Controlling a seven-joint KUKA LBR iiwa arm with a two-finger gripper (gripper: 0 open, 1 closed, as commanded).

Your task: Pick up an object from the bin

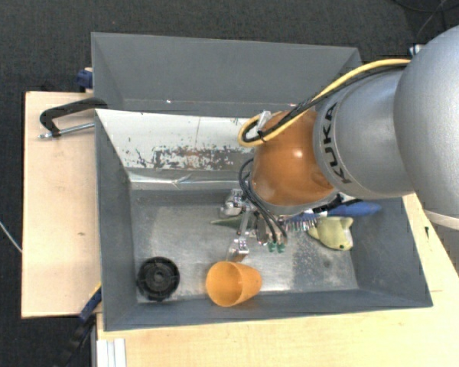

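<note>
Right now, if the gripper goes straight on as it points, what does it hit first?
Likely the bare bin floor beside the cup; the gripper points down just short of the cup, though depth is unclear.

Orange cup (pixel 232 283), black disc (pixel 157 277), pale-yellow toy (pixel 333 234)

Partly hidden

My arm (pixel 398 128) is cut off by the right edge and covers the right back part of the bin (pixel 214 67). A pale yellow thing (pixel 334 235) and a blue thing (pixel 365 207) lie partly under my orange wrist cover (pixel 287 163); their shapes I cannot tell.
</note>
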